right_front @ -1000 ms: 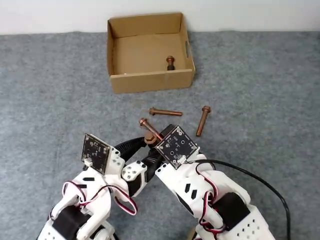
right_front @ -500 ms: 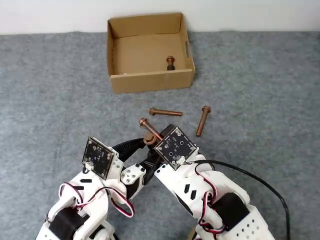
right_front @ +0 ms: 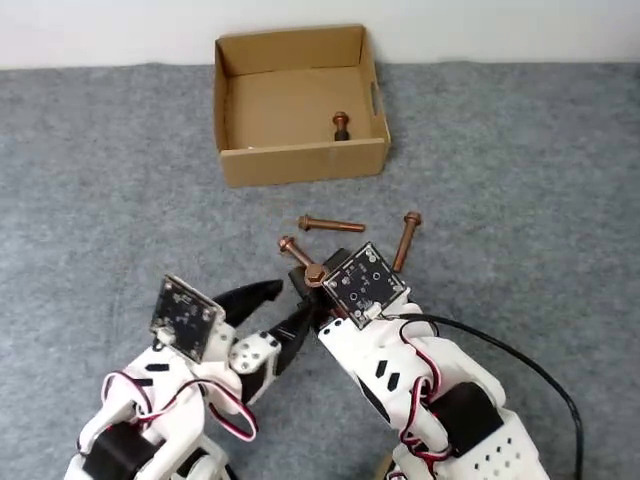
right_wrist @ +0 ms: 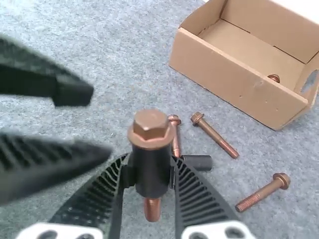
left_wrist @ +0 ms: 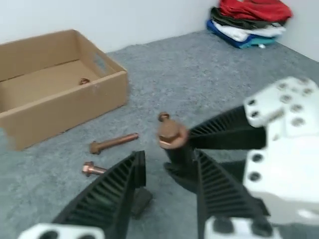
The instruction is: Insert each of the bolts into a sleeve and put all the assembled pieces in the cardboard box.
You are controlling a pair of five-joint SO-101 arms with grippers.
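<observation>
While the right gripper (right_wrist: 148, 162) pinches a short black cylindrical sleeve (right_wrist: 149, 181) with a copper hex-head bolt (right_wrist: 148, 128) standing through it, the left gripper (right_front: 283, 308) sits just beside it, jaws spread and holding nothing. Three loose copper bolts (right_front: 330, 224) lie on the grey carpet (right_front: 520, 180) between the arms and the open cardboard box (right_front: 300, 162), with a spare black sleeve (right_wrist: 197, 162) near them. Inside the box rests what looks like one assembled piece (right_front: 341, 126).

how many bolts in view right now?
5. One bolt in the cardboard box; three loose bolts on the carpet before it; one sleeved bolt in the right gripper. Others may be hidden.
</observation>
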